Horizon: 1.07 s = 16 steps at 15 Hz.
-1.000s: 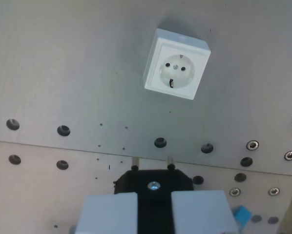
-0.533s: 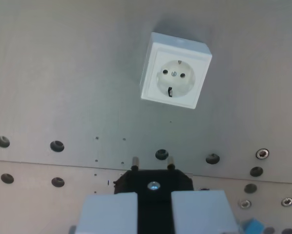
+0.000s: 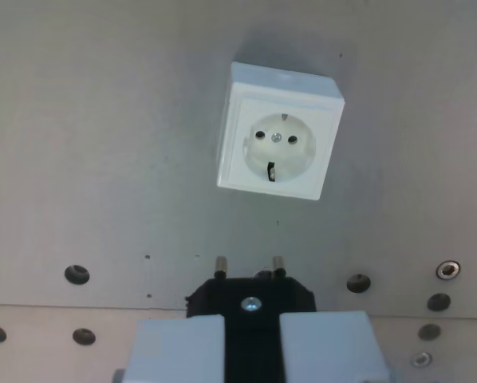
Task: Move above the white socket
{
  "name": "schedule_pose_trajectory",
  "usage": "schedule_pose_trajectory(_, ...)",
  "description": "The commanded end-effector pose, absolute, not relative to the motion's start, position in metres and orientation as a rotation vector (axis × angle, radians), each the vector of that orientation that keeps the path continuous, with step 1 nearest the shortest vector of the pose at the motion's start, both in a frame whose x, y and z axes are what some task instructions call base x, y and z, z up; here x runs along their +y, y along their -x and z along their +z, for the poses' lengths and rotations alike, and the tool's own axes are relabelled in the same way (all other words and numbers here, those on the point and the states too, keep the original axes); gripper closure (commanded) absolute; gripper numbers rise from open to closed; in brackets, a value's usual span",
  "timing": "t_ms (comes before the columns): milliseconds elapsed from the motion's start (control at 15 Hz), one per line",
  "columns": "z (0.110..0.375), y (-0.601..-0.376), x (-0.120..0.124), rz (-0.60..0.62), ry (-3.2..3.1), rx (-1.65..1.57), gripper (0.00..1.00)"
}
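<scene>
One black plug (image 3: pixel 250 297), held by gripper (image 3: pixel 252 347), faces white socket (image 3: pixel 278 132).

Grey metal plate (image 3: pixel 103 159) with holes

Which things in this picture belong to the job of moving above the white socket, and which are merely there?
Belong to the job:
white socket
claw
black plug held in the claw

Merely there:
metal plate
holes in the plate
screws
</scene>
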<state>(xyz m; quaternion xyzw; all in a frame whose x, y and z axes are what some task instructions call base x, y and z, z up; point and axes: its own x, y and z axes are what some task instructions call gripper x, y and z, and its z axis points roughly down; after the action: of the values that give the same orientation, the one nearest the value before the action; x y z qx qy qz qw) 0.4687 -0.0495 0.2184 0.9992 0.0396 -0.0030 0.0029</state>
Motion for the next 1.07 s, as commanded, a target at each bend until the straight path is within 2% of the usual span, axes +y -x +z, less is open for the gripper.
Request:
schedule_pose_trajectory(67,0.202,-0.465,-0.054,0.154,-3.106,-0.033,1.00)
schedule_pose_trajectory(1067,0.132,-0.459,-0.066,0.174,-3.113,-0.121,1.00)
